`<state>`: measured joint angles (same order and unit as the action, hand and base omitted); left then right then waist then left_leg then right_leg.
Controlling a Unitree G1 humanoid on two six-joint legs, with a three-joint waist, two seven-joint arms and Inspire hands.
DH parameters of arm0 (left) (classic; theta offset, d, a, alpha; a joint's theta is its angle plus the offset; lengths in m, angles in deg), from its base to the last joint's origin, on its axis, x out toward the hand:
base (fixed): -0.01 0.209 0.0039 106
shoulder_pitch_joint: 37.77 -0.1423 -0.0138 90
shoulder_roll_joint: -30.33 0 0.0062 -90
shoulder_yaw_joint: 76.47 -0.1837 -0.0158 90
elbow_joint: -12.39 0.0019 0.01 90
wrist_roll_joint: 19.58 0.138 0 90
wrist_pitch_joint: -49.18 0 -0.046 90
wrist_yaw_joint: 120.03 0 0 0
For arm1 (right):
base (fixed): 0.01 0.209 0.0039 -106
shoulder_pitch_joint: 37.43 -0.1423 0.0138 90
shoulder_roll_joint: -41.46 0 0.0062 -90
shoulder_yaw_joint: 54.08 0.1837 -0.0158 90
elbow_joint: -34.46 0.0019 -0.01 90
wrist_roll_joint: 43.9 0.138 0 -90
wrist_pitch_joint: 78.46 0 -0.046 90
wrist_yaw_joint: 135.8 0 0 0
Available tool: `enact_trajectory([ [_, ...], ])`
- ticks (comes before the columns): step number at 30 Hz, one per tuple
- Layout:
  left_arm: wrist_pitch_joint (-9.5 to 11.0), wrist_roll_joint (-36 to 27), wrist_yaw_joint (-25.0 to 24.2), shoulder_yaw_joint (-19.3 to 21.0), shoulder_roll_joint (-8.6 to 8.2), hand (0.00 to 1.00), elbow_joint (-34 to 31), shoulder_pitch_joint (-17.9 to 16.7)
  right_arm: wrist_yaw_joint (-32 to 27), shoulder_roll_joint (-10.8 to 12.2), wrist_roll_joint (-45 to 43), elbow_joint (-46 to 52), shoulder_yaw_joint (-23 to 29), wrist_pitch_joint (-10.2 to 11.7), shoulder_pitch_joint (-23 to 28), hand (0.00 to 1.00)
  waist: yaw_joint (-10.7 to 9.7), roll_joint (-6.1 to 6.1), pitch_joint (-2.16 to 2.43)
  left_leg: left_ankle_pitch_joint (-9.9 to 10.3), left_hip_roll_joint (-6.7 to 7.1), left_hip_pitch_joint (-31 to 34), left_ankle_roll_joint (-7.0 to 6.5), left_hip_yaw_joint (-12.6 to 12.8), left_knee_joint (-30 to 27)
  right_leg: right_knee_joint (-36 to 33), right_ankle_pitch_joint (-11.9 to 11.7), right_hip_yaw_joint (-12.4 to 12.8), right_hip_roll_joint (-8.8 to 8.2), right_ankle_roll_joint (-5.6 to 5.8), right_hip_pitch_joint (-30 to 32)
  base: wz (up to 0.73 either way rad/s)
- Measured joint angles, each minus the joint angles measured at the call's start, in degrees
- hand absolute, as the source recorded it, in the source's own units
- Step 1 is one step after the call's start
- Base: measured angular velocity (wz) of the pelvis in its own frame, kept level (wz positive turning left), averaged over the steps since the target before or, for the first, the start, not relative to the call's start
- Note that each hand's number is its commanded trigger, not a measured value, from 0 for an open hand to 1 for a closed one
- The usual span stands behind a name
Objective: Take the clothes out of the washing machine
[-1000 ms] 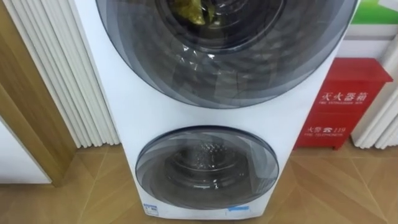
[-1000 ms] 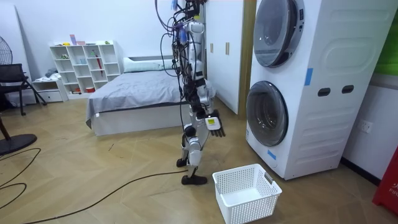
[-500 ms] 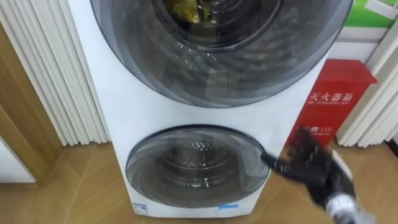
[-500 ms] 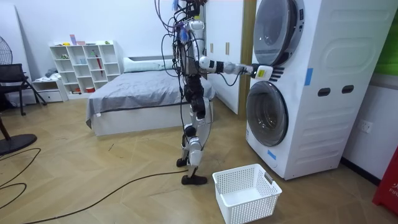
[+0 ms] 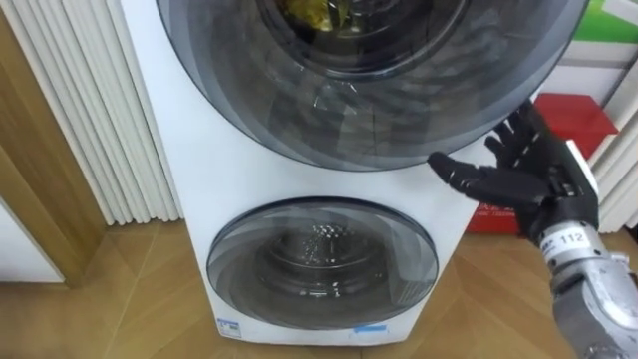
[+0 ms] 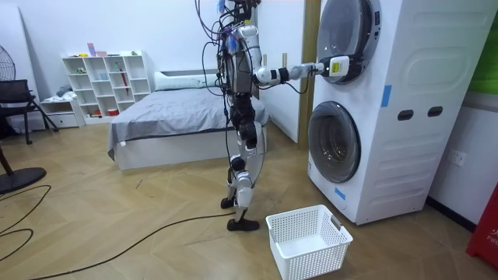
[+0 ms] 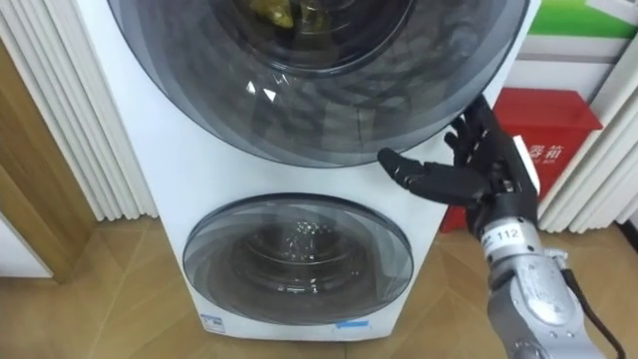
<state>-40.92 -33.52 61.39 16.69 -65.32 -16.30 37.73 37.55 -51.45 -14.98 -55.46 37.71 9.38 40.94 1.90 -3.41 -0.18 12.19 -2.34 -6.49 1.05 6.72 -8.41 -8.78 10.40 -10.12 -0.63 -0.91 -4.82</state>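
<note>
A white stacked washing machine is right in front of me. Its upper round door is slightly open, and through the glass I see a yellow-green piece of clothing in the drum. The lower door is shut, and no clothing shows in its drum. My right hand is open, fingers spread, at the lower right rim of the upper door, with the thumb pointing left. In the room view I stand facing the machine with my right arm stretched out and the right hand at the upper door.
A white laundry basket stands on the wooden floor beside my feet, in front of the machine. A red cabinet is to the machine's right and white ribbed panels to its left. A bed is behind me.
My right arm has swung up from my side. The hand rose from beside the lower door to the lower right rim of the upper door. The upper door stays slightly open, the lower one shut.
</note>
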Motion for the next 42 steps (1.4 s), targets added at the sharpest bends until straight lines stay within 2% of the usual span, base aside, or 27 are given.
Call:
enact_trajectory([
  [4, -0.34, -0.01, -0.60, -0.22, 0.32, 0.00, -0.23, -0.05, -1.77, -0.09, 0.04, 0.00, 0.05, -1.16, -2.25, 0.00, -0.24, 0.00, 0.00, 0.00, 0.00, 0.01, 0.00, -0.11, 0.00, -0.07, 0.00, -0.16, -0.02, 0.00, -0.04, 0.01],
  [10, -1.17, 0.36, -1.25, -0.01, 0.55, 0.00, -0.13, -0.03, -4.08, -1.95, -0.34, -0.01, 0.32, -1.76, -4.45, 0.00, 0.13, -0.18, -0.06, -0.01, -0.04, 0.10, -0.01, -0.76, 0.00, -0.55, 0.00, -0.84, -0.04, 0.00, 0.23, 0.03],
  [15, -2.18, 1.39, -3.01, -0.07, 1.71, 0.00, -0.11, 0.32, -4.10, -2.35, -0.54, -0.01, 0.22, -3.07, -5.41, 0.00, 0.19, -0.65, -0.05, -0.01, -0.12, 0.44, -0.01, -0.67, -0.02, -1.12, 0.00, -1.00, -0.03, 0.00, 0.98, -0.05],
  [19, -2.65, 3.62, -3.19, -0.12, 2.06, 0.00, 0.03, 0.30, -4.06, -2.35, -2.26, 0.00, 0.04, -3.25, -5.41, 0.00, 0.15, -0.74, -0.07, -0.01, -0.12, 0.52, -0.01, -0.56, -0.15, -1.12, -0.01, -1.05, -0.04, -0.01, 1.06, 0.00],
  [24, -3.09, 7.27, -2.77, -0.12, 2.06, 0.00, 0.60, 0.21, -4.26, -2.35, -2.21, 1.33, 0.29, -5.27, -7.12, 0.00, 0.16, -0.61, 0.03, -0.02, -0.27, 1.30, 0.00, -0.56, -0.36, -1.77, -0.08, -1.06, -0.02, -0.13, 2.27, -0.05],
  [27, -3.09, 9.22, -2.06, -0.12, 2.03, 0.00, 1.19, 0.29, -4.41, -2.23, -2.28, 3.85, 0.59, -5.48, -7.14, 0.00, 0.24, -0.42, 0.13, -0.03, -0.32, 1.65, 0.00, -0.53, -0.35, -1.90, -0.16, -0.80, 0.07, -0.25, 2.97, -0.12],
  [35, -3.49, 11.35, -1.52, -1.25, 1.91, 0.00, 2.96, 0.22, -3.71, -1.84, -3.33, 12.33, -1.46, -5.51, -4.69, 0.00, 0.24, -0.13, 0.27, -0.02, -0.86, 0.67, 0.01, -0.54, -0.25, -1.84, -0.35, 0.62, 0.82, -0.57, 3.00, -0.22],
  [40, -3.64, 11.39, -1.56, -1.61, 2.05, 0.00, 2.68, 0.36, -2.32, -1.66, -2.85, 15.93, -3.13, -5.48, -2.51, 0.00, 0.18, -0.07, 0.33, -0.02, -1.52, 0.01, 0.02, -0.44, -0.29, -1.83, -0.54, 0.27, 1.12, -0.89, 2.95, -0.19],
  [42, -3.63, 11.13, -1.11, -2.58, 2.27, 0.00, 2.85, 0.98, -1.26, -0.29, -3.18, 17.71, -3.16, -4.13, 0.04, 0.00, 0.02, -0.13, 0.52, -0.01, -1.93, -0.11, 0.04, -0.14, -0.26, -1.84, -0.60, -0.20, 1.46, -0.99, 2.95, -0.04],
])
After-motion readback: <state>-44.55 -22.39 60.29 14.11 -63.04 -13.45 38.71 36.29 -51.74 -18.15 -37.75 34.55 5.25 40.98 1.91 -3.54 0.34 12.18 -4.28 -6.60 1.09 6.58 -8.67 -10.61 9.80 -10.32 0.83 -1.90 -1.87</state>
